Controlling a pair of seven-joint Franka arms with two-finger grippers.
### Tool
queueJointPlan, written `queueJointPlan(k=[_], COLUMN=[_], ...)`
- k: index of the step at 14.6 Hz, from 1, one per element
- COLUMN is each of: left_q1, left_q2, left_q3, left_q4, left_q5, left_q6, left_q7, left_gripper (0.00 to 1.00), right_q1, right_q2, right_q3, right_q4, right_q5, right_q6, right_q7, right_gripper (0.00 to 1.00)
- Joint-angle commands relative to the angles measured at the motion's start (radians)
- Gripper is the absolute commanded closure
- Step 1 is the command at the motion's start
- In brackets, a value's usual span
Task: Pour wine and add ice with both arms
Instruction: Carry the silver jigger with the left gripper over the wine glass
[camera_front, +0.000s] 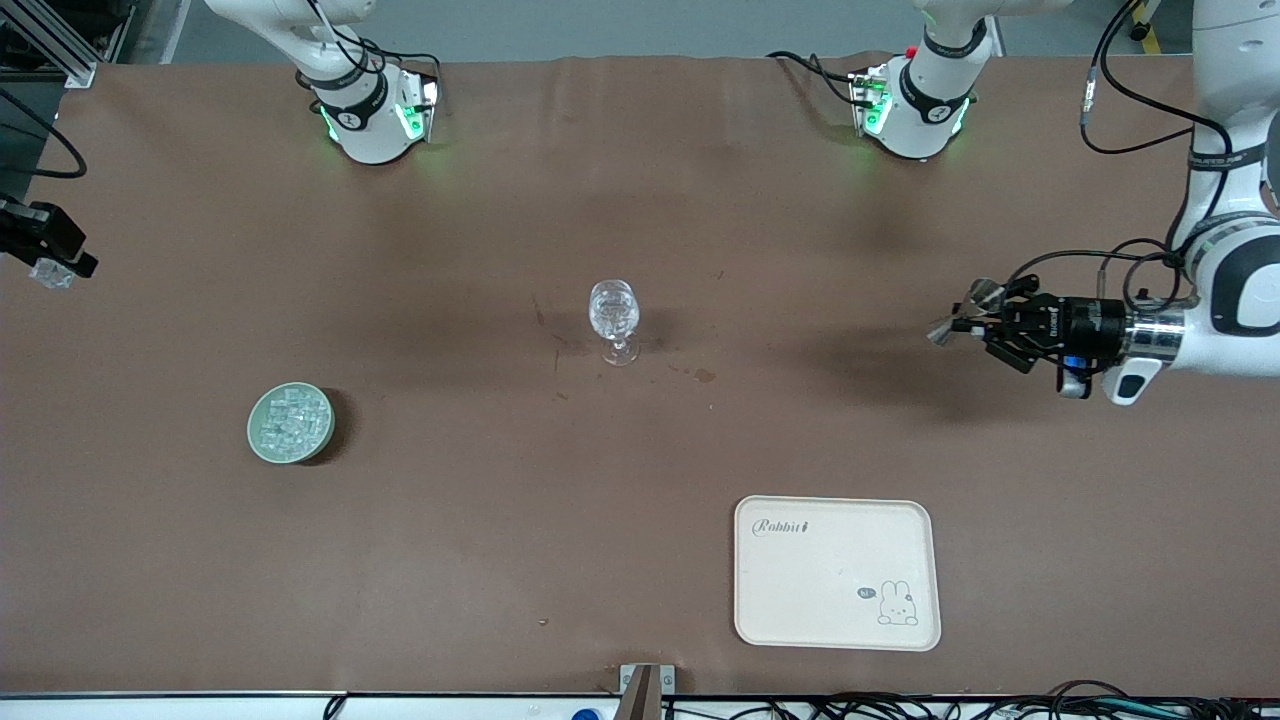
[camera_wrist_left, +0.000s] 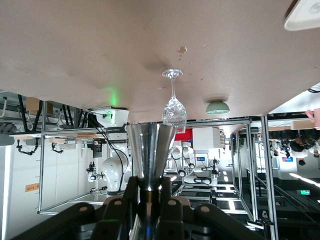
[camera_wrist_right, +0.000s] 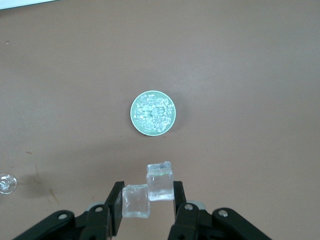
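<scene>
The right gripper (camera_wrist_right: 148, 201) hangs high over the table's edge at the right arm's end, fingers clamped on two ice cubes (camera_wrist_right: 148, 192), above the green bowl of ice (camera_front: 290, 423). The left gripper (camera_front: 985, 322) is over the left arm's end, fingers clamped on a metal measuring cup (camera_front: 965, 312) lying sideways. The glass (camera_front: 614, 320) stands mid-table, apparently holding clear liquid. To finish well, carry the cubes level until centred over the glass, lower close to the rim, then let go gently so nothing splashes or tips it.

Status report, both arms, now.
Left gripper shut on metal jigger, over the table's left-arm end. Right gripper shut on ice cubes, over the right-arm end. Wine glass upright mid-table, nothing blocking.
</scene>
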Motion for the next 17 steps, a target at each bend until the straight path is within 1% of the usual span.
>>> queueJointPlan(k=[1, 3, 4, 6, 9, 11, 14, 16, 17], left_q1=[0.005, 0.005, 0.005, 0.005, 0.004, 0.001, -0.011, -0.024, -0.025], left_q2=[-0.124, -0.149, -0.158, -0.166, -0.159, -0.148, -0.123, -0.096, -0.076], left_q3=[-0.096, -0.165, -0.214, -0.326, -0.484, -0.553, -0.634, -0.699, -0.719], left_q4=[-0.084, -0.100, -0.100, -0.091, -0.094, -0.092, -0.091, -0.082, -0.065], left_q5=[0.019, 0.019, 0.022, 0.048, 0.062, 0.063, 0.072, 0.132, 0.162], left_q6=[0.094, 0.139, 0.165, 0.270, 0.430, 0.513, 0.637, 0.726, 0.760], left_q7=[-0.041, -0.060, -0.095, -0.216, -0.293, -0.325, -0.330, -0.380, -0.421], left_gripper=[1.00, 0.99, 0.99, 0.99, 0.99, 0.99, 1.00, 0.99, 0.99], right_q1=[-0.009, -0.009, -0.009, -0.009, -0.009, -0.009, -0.006, -0.004, -0.004], right_q2=[-0.011, -0.011, -0.011, -0.011, -0.010, -0.010, -0.010, -0.010, -0.010], right_q3=[0.006, 0.006, 0.006, 0.006, 0.006, 0.006, 0.006, 0.006, 0.006], right_q4=[-0.013, -0.013, -0.013, -0.013, -0.013, -0.013, -0.013, -0.013, -0.013], right_q5=[0.010, 0.010, 0.010, 0.010, 0.010, 0.010, 0.011, 0.013, 0.013], right_q6=[0.007, 0.005, 0.005, 0.005, 0.005, 0.005, 0.005, 0.005, 0.004], right_q7=[-0.008, -0.006, -0.006, -0.006, -0.006, -0.005, -0.005, -0.005, -0.005], right_gripper=[0.92, 0.92, 0.92, 0.92, 0.92, 0.92, 0.92, 0.92, 0.92])
